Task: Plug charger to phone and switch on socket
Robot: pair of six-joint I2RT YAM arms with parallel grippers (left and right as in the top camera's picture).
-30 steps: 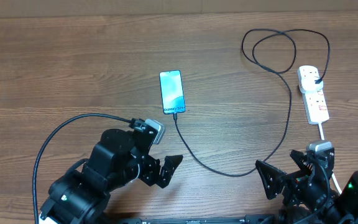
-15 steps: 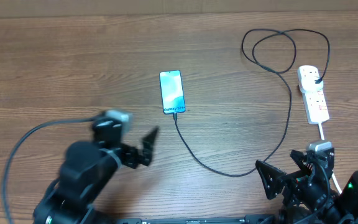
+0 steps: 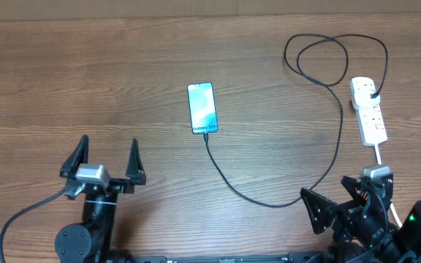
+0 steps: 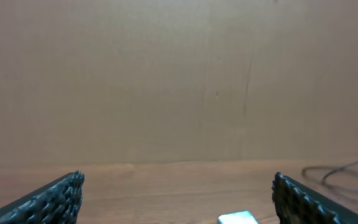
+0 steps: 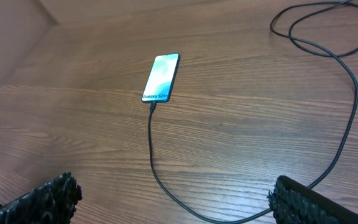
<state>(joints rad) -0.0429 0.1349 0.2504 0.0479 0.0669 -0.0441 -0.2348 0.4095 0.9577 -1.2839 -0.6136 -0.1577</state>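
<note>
The phone (image 3: 202, 108) lies flat mid-table with its light-blue screen lit; it also shows in the right wrist view as the phone (image 5: 161, 78). The charger (image 3: 269, 204), a thin black cable, runs from the phone's near end, curves right and loops at the back. Its black plug (image 3: 372, 93) sits in the white socket (image 3: 370, 115) at the right. My left gripper (image 3: 106, 155) stands open at the front left, well clear of the phone. My right gripper (image 3: 326, 192) is open at the front right, just right of the cable's bend. In each wrist view the fingers (image 4: 48, 200) (image 5: 316, 202) hold nothing.
The socket's thick white cord (image 3: 381, 155) runs toward the front edge by my right arm. A brown cardboard wall (image 4: 179, 81) rises behind the wooden table (image 3: 86, 73). The left arm's own black cable (image 3: 20, 215) trails at the front left.
My left arm has swung left and back, away from the phone, and its open fingers now point toward the far edge. The right arm, phone and charger have not moved.
</note>
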